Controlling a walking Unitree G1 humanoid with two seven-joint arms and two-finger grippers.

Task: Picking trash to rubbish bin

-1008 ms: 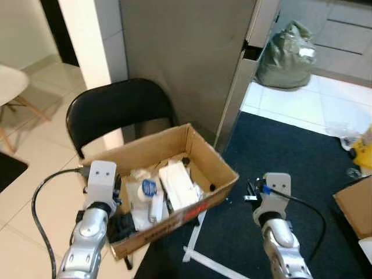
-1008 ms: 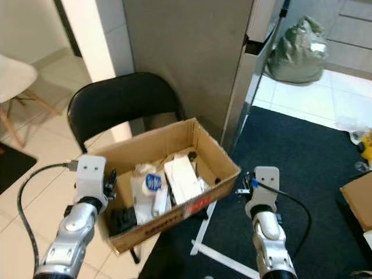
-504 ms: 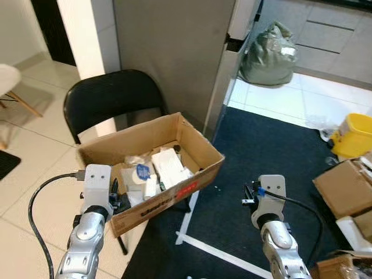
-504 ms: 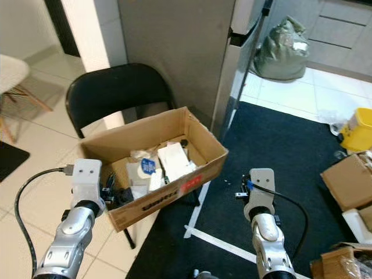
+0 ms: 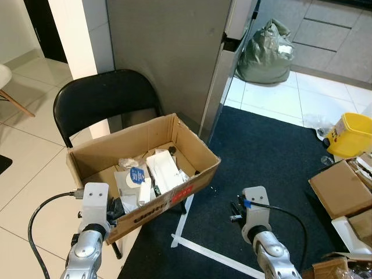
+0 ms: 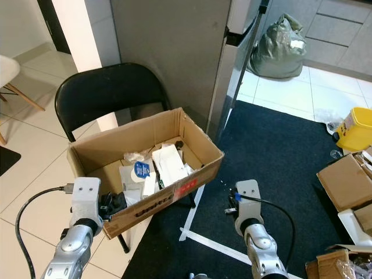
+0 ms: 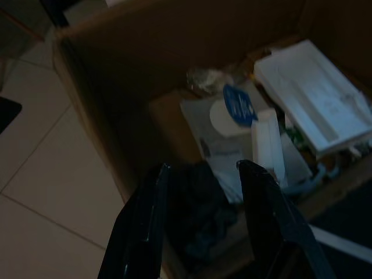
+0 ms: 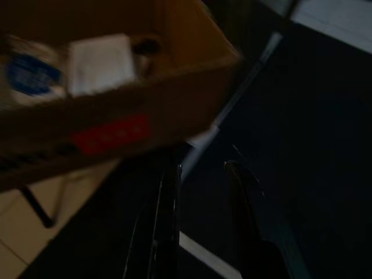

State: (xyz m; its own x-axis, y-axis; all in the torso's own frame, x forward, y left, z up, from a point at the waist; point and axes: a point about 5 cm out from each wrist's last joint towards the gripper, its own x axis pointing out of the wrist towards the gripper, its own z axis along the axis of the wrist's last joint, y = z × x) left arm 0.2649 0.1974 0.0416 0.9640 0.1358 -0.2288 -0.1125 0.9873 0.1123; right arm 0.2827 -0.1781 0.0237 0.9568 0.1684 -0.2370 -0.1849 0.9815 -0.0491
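Cardboard box [image 5: 145, 174] of trash sits on the black chair [image 5: 99, 107]; the view has swung right since a second ago, so the robot is turning right; left claw [image 7: 200, 226] and right claw [image 8: 200, 192] hang parted, empty; no deposit pending.

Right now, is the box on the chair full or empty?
Partly full. The open box holds white packets and a blue-labelled tub; its brown back wall shows above them.

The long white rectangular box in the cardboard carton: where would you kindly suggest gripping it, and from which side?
Probably across its narrow width, coming down from above: the long white rectangular box lies flat atop the trash, and the brown cardboard carton's walls block sideways approaches.
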